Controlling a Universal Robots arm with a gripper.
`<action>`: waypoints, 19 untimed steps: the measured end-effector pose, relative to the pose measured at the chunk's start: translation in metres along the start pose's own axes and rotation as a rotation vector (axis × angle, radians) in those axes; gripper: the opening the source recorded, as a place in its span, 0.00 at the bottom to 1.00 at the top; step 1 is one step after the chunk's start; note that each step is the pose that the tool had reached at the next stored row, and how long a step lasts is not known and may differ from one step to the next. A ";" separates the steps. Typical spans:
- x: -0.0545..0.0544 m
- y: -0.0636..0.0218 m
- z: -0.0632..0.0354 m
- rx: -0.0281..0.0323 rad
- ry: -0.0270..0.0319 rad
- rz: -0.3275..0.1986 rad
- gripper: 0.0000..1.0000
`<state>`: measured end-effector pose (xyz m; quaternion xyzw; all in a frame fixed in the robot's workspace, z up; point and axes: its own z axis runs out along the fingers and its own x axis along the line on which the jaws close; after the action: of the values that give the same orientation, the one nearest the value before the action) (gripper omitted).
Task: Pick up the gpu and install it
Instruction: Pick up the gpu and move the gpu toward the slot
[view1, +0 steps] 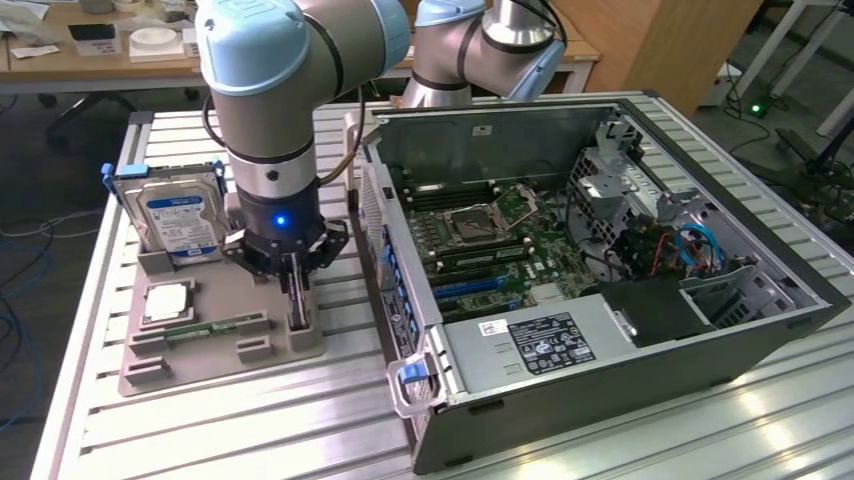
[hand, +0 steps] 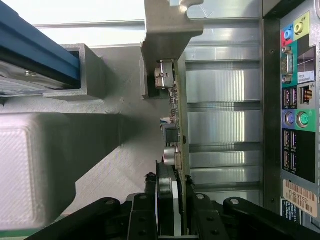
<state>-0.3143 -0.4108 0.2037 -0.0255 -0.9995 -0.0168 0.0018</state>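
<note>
Holds the gpu (hand: 178, 111) on edge in the closed gripper (hand: 173, 179), at the edge of the tray (view1: 200, 360) nearest the computer case (view1: 601, 400).

A desk (view1: 267, 420) of ribbed silver metal slats is seen. Two things are carried directly on it: a grey moulded tray (view1: 220, 355) toward the exterior view's left, and an open computer case (view1: 627, 385), laid on its side, toward the exterior view's right. They are set just beside each other, with bare slats between them.
</note>
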 end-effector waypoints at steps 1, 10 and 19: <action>0.000 0.0000 0.0000 0.0000 0.0000 0.000 0.32; 0.000 0.0000 0.0000 0.0000 0.0000 0.000 0.28; 0.000 0.0001 -0.0005 -0.0003 -0.0005 0.000 0.28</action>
<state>-0.3142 -0.4108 0.2041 -0.0255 -0.9995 -0.0169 0.0016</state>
